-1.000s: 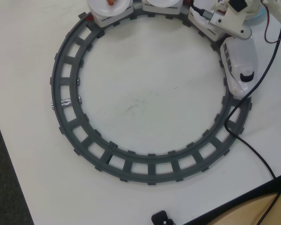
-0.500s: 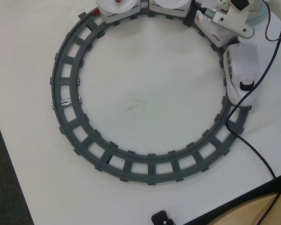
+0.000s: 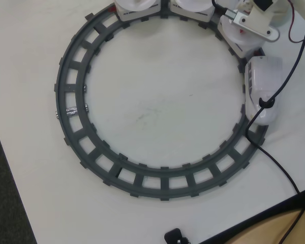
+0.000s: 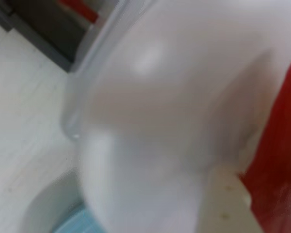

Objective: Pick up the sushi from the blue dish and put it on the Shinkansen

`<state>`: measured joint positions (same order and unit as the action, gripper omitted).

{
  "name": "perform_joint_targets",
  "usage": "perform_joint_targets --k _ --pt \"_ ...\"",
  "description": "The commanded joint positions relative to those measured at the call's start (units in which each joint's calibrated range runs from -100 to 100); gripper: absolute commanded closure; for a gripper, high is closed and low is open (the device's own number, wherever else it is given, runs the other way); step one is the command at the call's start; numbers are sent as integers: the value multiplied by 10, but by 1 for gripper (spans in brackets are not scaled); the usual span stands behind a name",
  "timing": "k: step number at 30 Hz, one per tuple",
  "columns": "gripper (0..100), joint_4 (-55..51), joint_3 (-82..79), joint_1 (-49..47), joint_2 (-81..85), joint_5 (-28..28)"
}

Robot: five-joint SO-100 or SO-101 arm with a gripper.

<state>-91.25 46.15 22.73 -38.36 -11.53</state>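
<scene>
The white Shinkansen point(image 3: 262, 86) stands on the grey ring track point(image 3: 71, 96), its cars running along the top and right of the ring. My gripper point(image 3: 239, 30) hovers over a car at the top right, with a bit of red showing under it. The wrist view is blurred and very close. It shows the red sushi point(image 4: 276, 165) pressed against my white finger point(image 4: 228, 199), over a white rounded surface point(image 4: 174, 97). My gripper point(image 4: 262, 194) appears shut on the sushi. A light-blue edge point(image 4: 72, 221), perhaps the blue dish, shows at the bottom left.
A black cable point(image 3: 274, 162) runs from the arm across the train's nose and the track to the table's lower right edge. A small black object point(image 3: 175, 236) lies at the bottom edge. The table ends at the dark floor point(image 3: 5, 203) on the left.
</scene>
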Motion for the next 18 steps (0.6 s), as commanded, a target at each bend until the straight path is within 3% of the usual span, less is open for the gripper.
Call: perform_joint_targets --k 1,18 --pt "83 -4 15 -8 7 2" --pt "69 -73 34 -20 18 3"
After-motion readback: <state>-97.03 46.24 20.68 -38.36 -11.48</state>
